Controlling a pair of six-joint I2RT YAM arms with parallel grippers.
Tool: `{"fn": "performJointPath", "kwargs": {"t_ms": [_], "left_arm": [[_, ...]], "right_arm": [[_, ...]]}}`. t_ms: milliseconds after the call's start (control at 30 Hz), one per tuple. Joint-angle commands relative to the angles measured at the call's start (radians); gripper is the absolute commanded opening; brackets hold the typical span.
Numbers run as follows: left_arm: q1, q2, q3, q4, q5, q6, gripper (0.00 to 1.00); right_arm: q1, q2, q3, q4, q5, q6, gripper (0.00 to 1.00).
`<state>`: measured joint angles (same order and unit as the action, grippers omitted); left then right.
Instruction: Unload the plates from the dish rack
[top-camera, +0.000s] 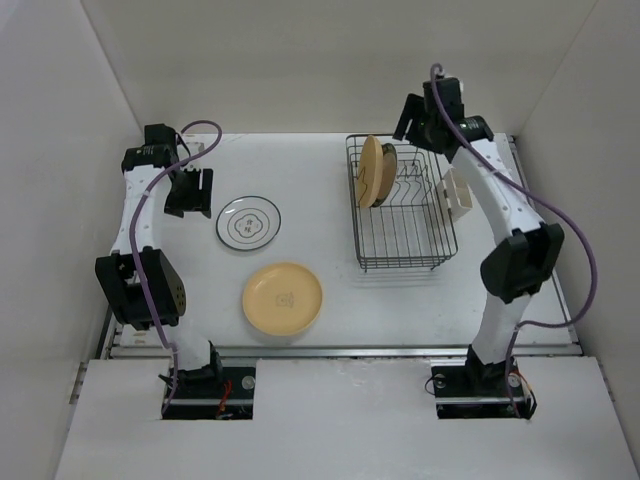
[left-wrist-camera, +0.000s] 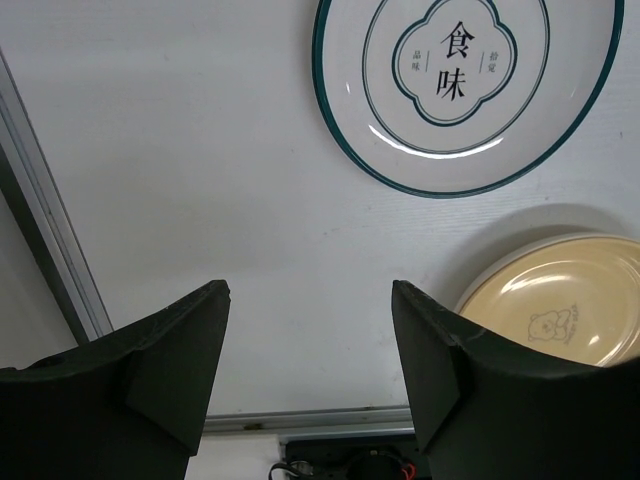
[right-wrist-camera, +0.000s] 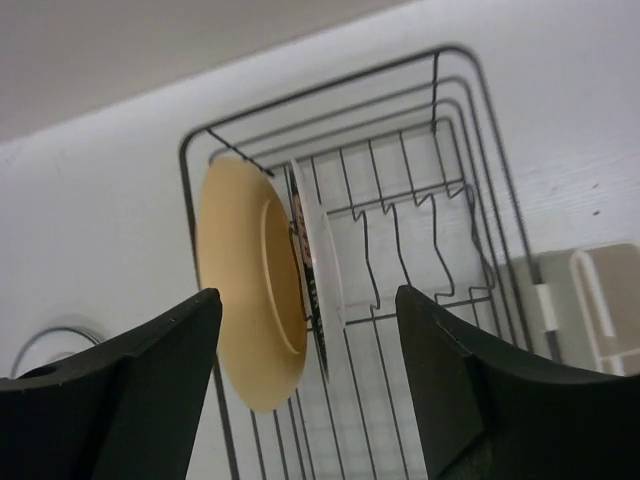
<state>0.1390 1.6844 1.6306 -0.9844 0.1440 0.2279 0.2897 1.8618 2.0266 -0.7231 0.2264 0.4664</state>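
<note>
The dark wire dish rack (top-camera: 410, 265) stands at the right back. A yellow-tan plate (top-camera: 371, 170) and a white plate (top-camera: 386, 178) stand on edge at its far left end. In the right wrist view the yellow plate (right-wrist-camera: 245, 290) leans against the white plate (right-wrist-camera: 328, 260) inside the rack (right-wrist-camera: 450, 150). My right gripper (top-camera: 425, 120) (right-wrist-camera: 308, 293) is open and hovers above and behind them, touching nothing. A white plate with dark green rings (top-camera: 248, 222) (left-wrist-camera: 465, 85) and a second yellow-tan plate (top-camera: 283, 297) (left-wrist-camera: 560, 310) lie flat on the table. My left gripper (top-camera: 190, 192) (left-wrist-camera: 310, 300) is open and empty, left of the ringed plate.
A beige caddy (top-camera: 457, 193) (right-wrist-camera: 590, 300) hangs on the rack's right side. White walls close in the table at the back and both sides. A metal rail (left-wrist-camera: 50, 210) runs along the table's left edge. The rack's near slots hold nothing.
</note>
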Motion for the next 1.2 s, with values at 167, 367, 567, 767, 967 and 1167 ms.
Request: {"fn": "performJointPath", "kwargs": {"t_ms": [167,367,567,767,967,1167], "left_arm": [[-0.001,-0.068,-0.012,-0.023,0.02,0.008,0.64],[-0.001,-0.068,-0.032,-0.023,0.009,0.008,0.64],[-0.001,-0.068,-0.032,-0.023,0.019,0.008,0.64],[-0.001,-0.068,-0.014,-0.023,0.019,0.008,0.67],[-0.001,-0.09,-0.005,-0.023,0.101,0.03,0.75],[-0.001,-0.149,-0.014,-0.023,0.424,0.115,0.82]], "right_arm": [[-0.015,0.172,-0.055,0.017,-0.177,-0.018,0.6],[-0.015,0.224,-0.046,-0.009,-0.144,-0.041,0.01],[0.018,0.136,0.004,-0.032,0.006,-0.077,0.0],[0.126,0.091,0.11,-0.118,0.488,-0.095,0.0],[0.169,-0.007,0.11,-0.076,0.869,-0.095,0.0],[0.169,-0.226,-0.058,0.21,0.174,-0.239,0.0]]}}
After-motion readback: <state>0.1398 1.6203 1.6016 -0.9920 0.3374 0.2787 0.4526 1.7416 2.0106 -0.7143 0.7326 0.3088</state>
